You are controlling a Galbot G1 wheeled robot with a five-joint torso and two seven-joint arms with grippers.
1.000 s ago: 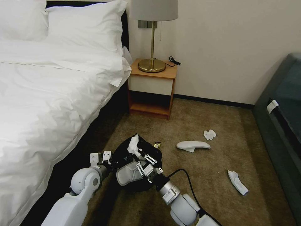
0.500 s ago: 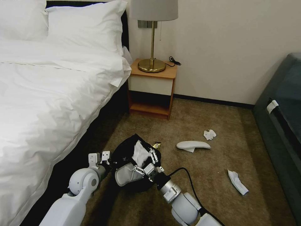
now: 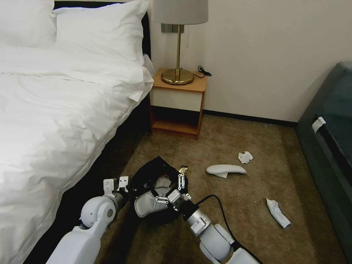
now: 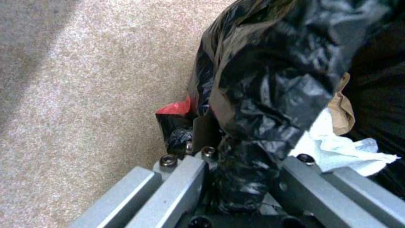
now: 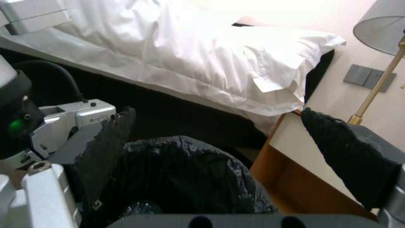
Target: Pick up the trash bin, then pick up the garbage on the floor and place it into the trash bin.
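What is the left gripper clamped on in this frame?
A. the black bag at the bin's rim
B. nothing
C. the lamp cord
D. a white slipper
A: in the left wrist view the left gripper pinches crinkly black plastic of the trash bin.

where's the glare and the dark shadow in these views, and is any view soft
Right wrist view: the bed is washed out by bright light, the trash bin mouth nearly black. Left wrist view: soft, with a shadow band across the carpet. Head view: evenly lit, dark beside the bed.
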